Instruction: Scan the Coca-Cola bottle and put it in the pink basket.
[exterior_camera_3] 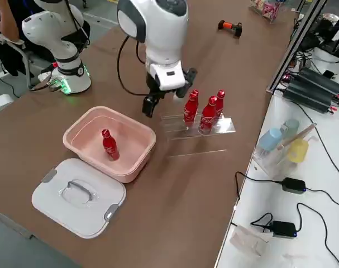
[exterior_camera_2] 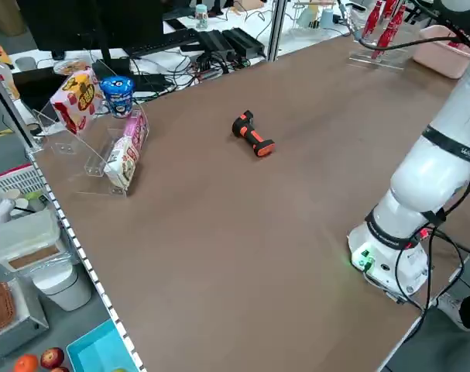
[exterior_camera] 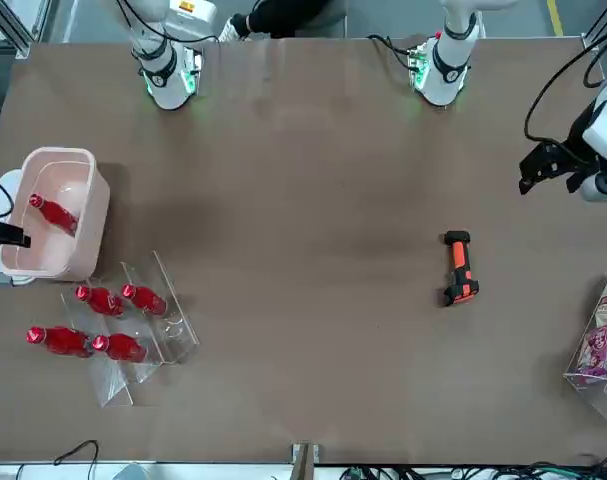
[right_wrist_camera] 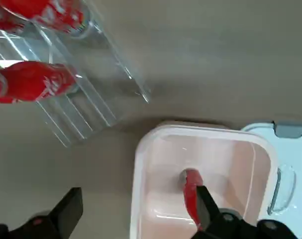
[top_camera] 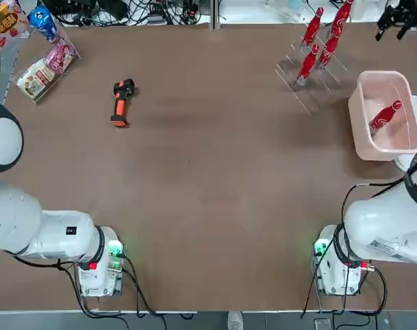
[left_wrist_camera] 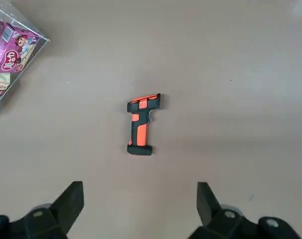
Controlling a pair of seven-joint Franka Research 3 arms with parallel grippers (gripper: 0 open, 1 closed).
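Your right gripper [exterior_camera_3: 168, 92] hangs spread and empty over the pink plastic basket [exterior_camera_3: 140, 158], where the slim red Coca-Cola bottle [exterior_camera_3: 108, 144] leans; left gripper [exterior_camera: 551, 168] likewise spread; a low retreat could clip the four racked bottles [exterior_camera_3: 205, 111].

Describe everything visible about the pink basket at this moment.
The pink basket is a pale pink, slightly translucent plastic tub, rectangular with rounded corners and a thick rim. It sits upright and uncovered near the table's edge on the robot's right side. One Coca-Cola bottle leans tilted inside it, base on the floor, red cap toward a wall. A white lid with grey latches lies flat beside it, close against one long side. A clear rack holding four more bottles stands just apart.
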